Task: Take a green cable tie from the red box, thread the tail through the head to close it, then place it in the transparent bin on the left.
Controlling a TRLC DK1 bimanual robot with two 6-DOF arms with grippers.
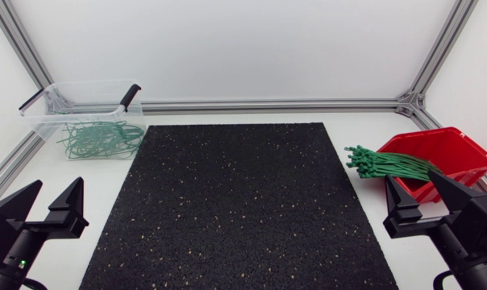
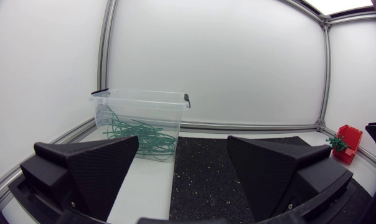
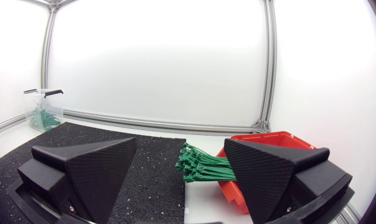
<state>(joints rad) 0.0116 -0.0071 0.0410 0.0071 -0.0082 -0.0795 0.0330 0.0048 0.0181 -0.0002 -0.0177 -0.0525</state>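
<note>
The white table (image 1: 364, 217) carries a black speckled mat (image 1: 235, 201) across its middle.

The transparent bin (image 1: 42, 121) stands on the table off the mat's far left corner. It holds a loose heap of looped green ties (image 1: 98, 138).

The red box (image 1: 461, 149) sits on the table to the right of the mat, its open side turned towards the mat.

The left gripper (image 1: 60, 182) is at the near left of the table, beside the mat's left edge and well apart from the bin. Its fingers are spread wide and nothing is between them.

The right gripper (image 1: 409, 176) is at the near right, just on the near side of the red box. Its fingers are likewise spread and hold nothing.

The bundle of green cable ties (image 1: 389, 163) lies in the red box. Its heads project over the box's open edge, above the table and near the mat's right edge.

Step in hand: none is under way. Judging from the free grippers, the pick of a tie has not begun.

Next move: the right gripper should advance to the projecting heads and close on one tie only. The ties lie tightly packed, so neighbouring ties are likely to come along with it; a grip at the outer edge of the bundle is advisable.

Markings: no brand, label or writing can be read on any item.
</note>
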